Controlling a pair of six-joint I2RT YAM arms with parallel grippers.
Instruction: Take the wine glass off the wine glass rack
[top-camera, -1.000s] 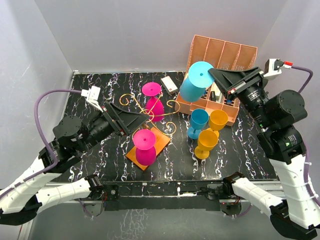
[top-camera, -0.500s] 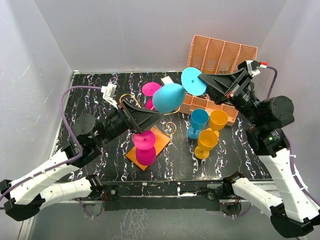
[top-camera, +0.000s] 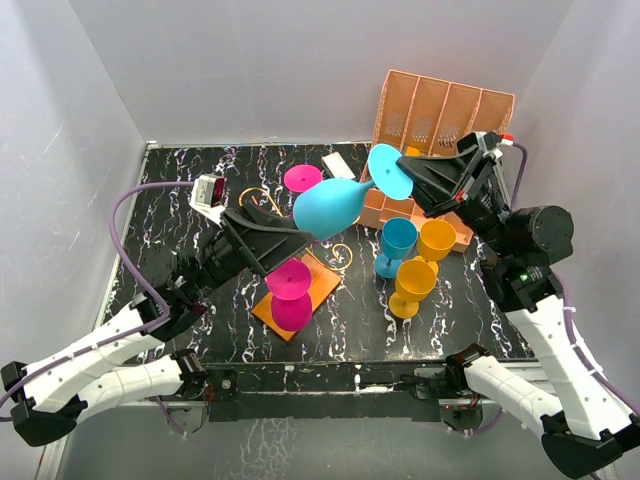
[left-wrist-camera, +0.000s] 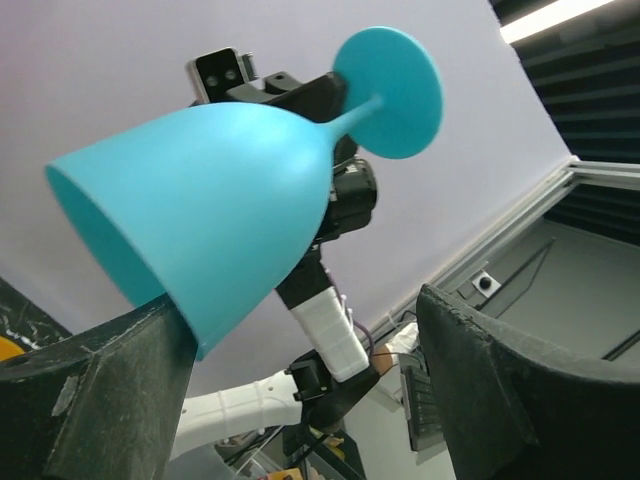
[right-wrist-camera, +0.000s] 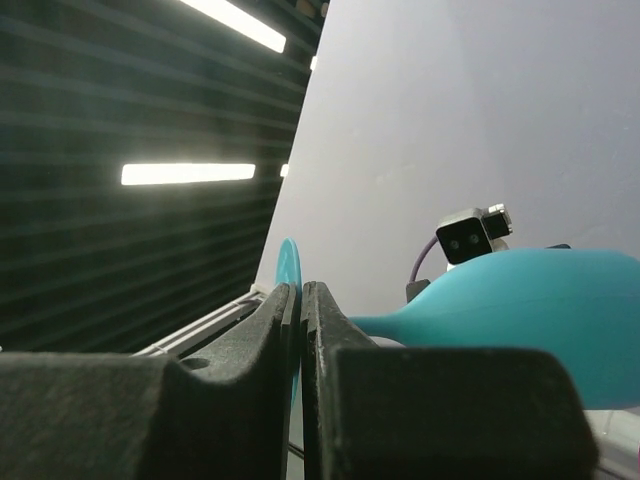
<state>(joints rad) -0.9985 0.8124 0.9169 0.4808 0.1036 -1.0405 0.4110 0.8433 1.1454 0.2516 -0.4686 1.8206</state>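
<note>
Turquoise plastic wine glass (top-camera: 328, 207) swung leftward within the last second; now tilted in mid-air above the gold wire rack with orange base (top-camera: 322, 285), clear of it. Right gripper (top-camera: 405, 180) pinches its foot disc. Left gripper (top-camera: 298, 230) gapes at the bowl's rim, not gripping. Handover likely next.

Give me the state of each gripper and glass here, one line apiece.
Light-blue plastic wine glass: off the gold wire rack, held sideways in mid-air.
Right gripper: shut on its foot.
Left gripper: open, fingers either side of the bowl's wall at the rim.
Near magenta glass: foot up at the rack.
Blue glass, two yellow glasses: upright.
</note>
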